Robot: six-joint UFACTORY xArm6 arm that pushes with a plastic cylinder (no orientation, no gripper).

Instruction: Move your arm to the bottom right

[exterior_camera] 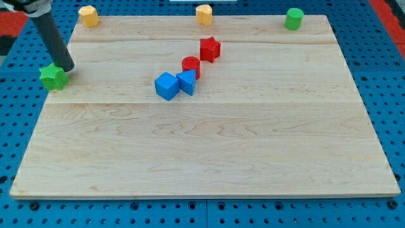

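Pale wood made up the bench [209,158], a wide board of joined planks that filled most of the frame and sat on a blue pegboard surface [380,88] whose holes showed around its edges. Our dark rod [52,39] slanted down from the upper left corner of the frame, and my tip [67,66] rested at the left edge of the board, touching or just beside the green star block [53,76], which sat at that edge, partly off the wood. We carried no fingers at all, only the rod, so there was nothing to stand apart or together. The lower right of the frame, where the task pointed us, lay well apart from my tip, on the opposite side of the board.

Near the centre, slightly left and above the middle, four blocks clustered in a diagonal run. The blue cube [166,86] was lowest and leftmost, touching the blue triangular block [186,82] on its right. The red cylinder [191,66] stood just above that, and the red star block [209,49] sat further up and right, near the cylinder.

Along the top edge stood three more: a yellow block [88,15] at the upper left, another yellow block [204,14] at the top middle, and a green cylinder [293,18] at the upper right.
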